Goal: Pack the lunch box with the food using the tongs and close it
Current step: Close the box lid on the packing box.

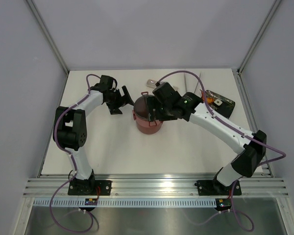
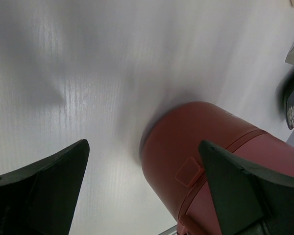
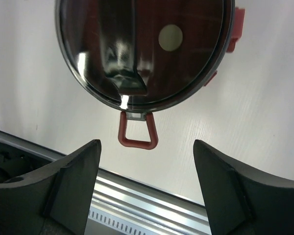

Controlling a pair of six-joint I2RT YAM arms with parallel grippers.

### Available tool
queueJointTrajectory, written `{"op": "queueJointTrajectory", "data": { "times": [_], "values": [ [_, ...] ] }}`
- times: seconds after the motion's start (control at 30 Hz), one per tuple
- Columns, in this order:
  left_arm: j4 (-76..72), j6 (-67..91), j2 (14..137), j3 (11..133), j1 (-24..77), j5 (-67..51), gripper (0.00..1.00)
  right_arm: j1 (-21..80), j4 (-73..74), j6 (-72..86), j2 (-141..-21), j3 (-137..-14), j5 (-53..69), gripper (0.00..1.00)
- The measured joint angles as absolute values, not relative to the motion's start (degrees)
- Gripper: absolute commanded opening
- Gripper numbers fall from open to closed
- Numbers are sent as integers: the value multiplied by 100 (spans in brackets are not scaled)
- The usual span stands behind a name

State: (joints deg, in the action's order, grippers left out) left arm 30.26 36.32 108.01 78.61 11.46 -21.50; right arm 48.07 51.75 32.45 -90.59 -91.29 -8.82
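Maroon lunch box (image 1: 148,122): mid-frame, you are risking nudging it over.
Left claw (image 2: 143,147), right claw (image 3: 147,144): both standing spread, empty.

Tally on the table
Two robot arms (image 1: 71,127) (image 1: 225,132), one maroon lunch box (image 1: 147,126), one dark glossy lid (image 3: 186,58), two red loop latches (image 3: 137,136), one black tray (image 1: 228,105)

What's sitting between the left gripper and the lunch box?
Nothing: only bare table separates the left gripper from the lunch box, seen in the top view.
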Motion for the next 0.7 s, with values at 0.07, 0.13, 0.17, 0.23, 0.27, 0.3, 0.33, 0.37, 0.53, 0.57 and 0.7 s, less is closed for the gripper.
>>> {"op": "queueJointTrajectory", "data": {
  "times": [0.07, 0.13, 0.17, 0.23, 0.27, 0.3, 0.33, 0.37, 0.53, 0.57, 0.7],
  "values": [
    [3026, 3638, 10801, 7861, 1146, -2150, 99, 4812, 5172, 3343, -9067, -8927, -808, 83],
    [3026, 3651, 10801, 7861, 1146, -2150, 99, 4836, 5179, 3398, -9144, -8851, -775, 83],
    [3024, 3651, 10801, 7861, 1146, -2150, 99, 4858, 5172, 3415, -9201, -8851, -753, 83],
    [3024, 3651, 10801, 7861, 1146, -2150, 99, 4930, 5148, 3435, -9334, -8868, -718, 83],
    [3024, 3653, 10801, 7861, 1146, -2150, 99, 4976, 5142, 3435, -9419, -8908, -681, 83],
    [3024, 3653, 10801, 7861, 1146, -2150, 99, 5033, 5131, 3433, -9520, -8969, -650, 83],
    [3024, 3653, 10801, 7861, 1146, -2150, 99, 5098, 5131, 3433, -9627, -9063, -631, 83],
    [3022, 3653, 10801, 7861, 1146, -2150, 99, 5175, 5105, 3426, -9736, -9179, -607, 83],
    [2987, 3658, 10801, 7813, 1146, -2150, 99, 5485, 4856, 3369, -10027, -9627, -237, 82],
    [2982, 3660, 10801, 7795, 1146, -2147, 99, 5516, 4775, 3354, -10038, -9666, -183, 82],
    [2989, 3660, 10801, 7745, 1149, -2147, 99, 5535, 4598, 3293, -10038, -9708, -95, 83]
  ]
}}
